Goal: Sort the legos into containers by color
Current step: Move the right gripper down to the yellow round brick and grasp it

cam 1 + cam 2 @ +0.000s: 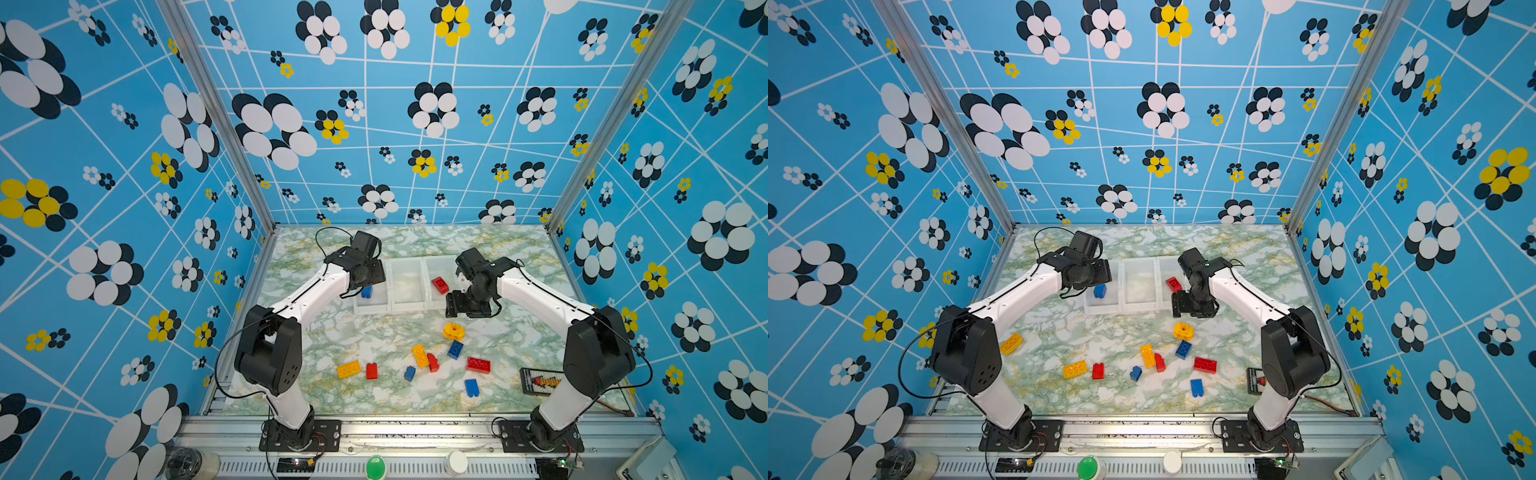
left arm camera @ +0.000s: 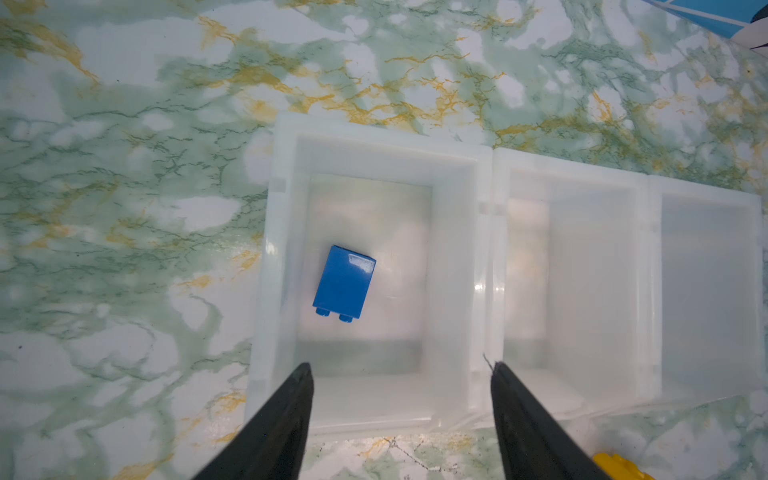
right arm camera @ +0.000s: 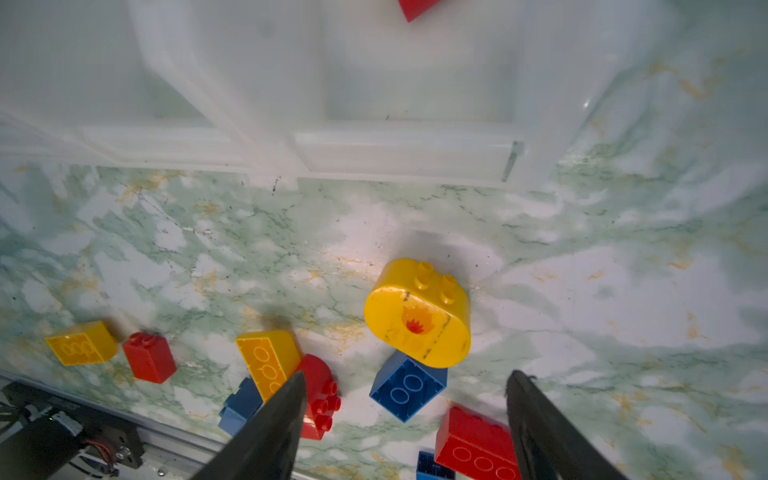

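Left fingers [image 2: 286,419] and right fingers [image 3: 274,428] spread empty; red brick [image 3: 415,8] cut off by frame.

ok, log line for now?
left tool: open over left bin | blue brick: inside it | right tool: open, empty | red brick: right bin

black bead tray [image 1: 528,383] near front-right corner | green button [image 1: 375,466], white knob [image 1: 456,462] on front rail [image 1: 415,432]

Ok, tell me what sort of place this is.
Probably a robot lab test booth, not a home: a left arm and right arm bolted to an aluminium rail, printed flower walls boxing in a marble-look tabletop, and a green button in front.
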`<state>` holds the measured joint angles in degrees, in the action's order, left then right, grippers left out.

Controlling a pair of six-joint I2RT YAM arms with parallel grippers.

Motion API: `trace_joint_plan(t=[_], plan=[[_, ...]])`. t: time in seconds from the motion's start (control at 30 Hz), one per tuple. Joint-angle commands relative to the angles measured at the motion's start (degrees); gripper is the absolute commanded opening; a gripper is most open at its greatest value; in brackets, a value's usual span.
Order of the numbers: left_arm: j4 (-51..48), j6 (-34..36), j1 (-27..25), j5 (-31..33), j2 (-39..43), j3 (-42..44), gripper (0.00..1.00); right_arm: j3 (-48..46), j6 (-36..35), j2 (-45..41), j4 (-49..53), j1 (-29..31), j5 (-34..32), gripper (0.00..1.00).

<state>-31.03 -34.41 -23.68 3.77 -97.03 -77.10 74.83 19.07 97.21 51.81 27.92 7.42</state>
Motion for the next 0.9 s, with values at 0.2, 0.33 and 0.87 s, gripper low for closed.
trace_joint_plan(t=[0.2,0.33,0.87], plan=[[0.6,0.9,0.3,-1.0,6.0,4.5,0.77,-2.0,-1.1,0.7,-1.2,1.2,-3.1,0.79],[0.6,0.8,0.4,-1.2,7.4,6.0,0.79,-2.4,-0.8,1.9,-2.2,2.5,-2.8,0.86],[1.0,1.0,1.4,-1.8,11.0,9.6,0.84,-2.4,-10.4,7.5,-2.8,4.9,-7.3,0.87]])
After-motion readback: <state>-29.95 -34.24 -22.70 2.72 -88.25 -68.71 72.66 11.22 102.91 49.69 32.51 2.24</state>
